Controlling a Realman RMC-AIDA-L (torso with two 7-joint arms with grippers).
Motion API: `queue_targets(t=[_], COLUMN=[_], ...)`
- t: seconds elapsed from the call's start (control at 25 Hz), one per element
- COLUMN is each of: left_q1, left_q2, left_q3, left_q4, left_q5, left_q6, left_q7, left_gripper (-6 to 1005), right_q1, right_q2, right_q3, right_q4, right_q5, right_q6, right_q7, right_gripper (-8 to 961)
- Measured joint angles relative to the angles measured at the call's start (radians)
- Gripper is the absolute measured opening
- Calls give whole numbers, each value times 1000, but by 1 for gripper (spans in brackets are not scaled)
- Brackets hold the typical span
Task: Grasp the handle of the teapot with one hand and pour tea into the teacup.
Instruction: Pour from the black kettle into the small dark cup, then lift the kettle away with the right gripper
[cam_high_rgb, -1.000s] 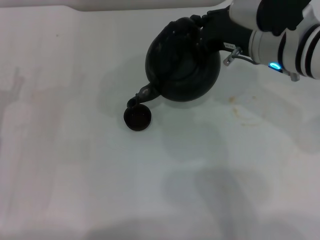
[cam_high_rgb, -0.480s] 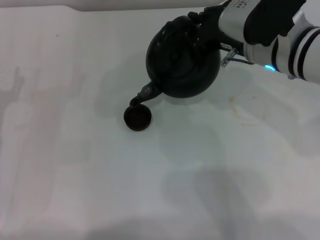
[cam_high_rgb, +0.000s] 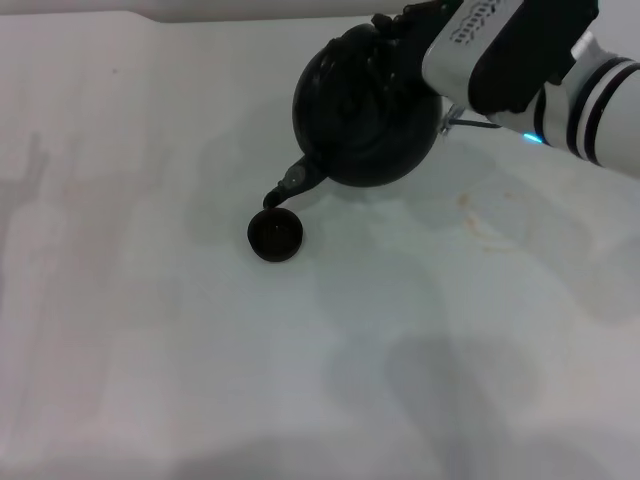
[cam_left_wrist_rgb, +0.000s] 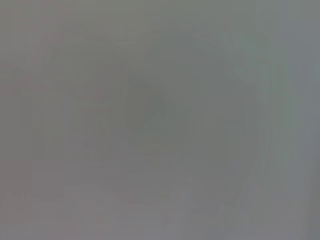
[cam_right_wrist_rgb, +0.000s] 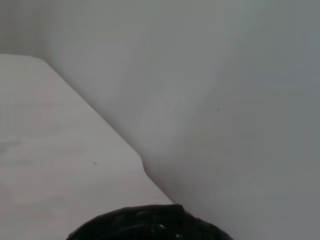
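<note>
One right gripper (cam_high_rgb: 395, 35) stays clamped on the handle (cam_high_rgb: 375, 45); below it the teapot (cam_high_rgb: 365, 115) has tipped further, spout just above the teacup (cam_high_rgb: 275, 236).

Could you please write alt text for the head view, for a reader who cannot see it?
The right pincer holds a round black teapot by its handle, tipped so the spout points down just above a tiny dark teacup on a white table. The silver-white arm enters from the upper right.
</note>
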Motion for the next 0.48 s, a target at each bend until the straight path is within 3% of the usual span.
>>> queue_targets(t=[0.48], left_q1=[-4], left_q2=[0], left_q3=[0], left_q4=[0], left_q5=[-5], left_q6=[0], left_q7=[0], left_gripper=[887], right_q1=[-8], right_q2=[-1], right_q3=[-27], right_q4=[10], right_q5=[-42], right_q6=[-36], right_q7=[-3], right_gripper=[171])
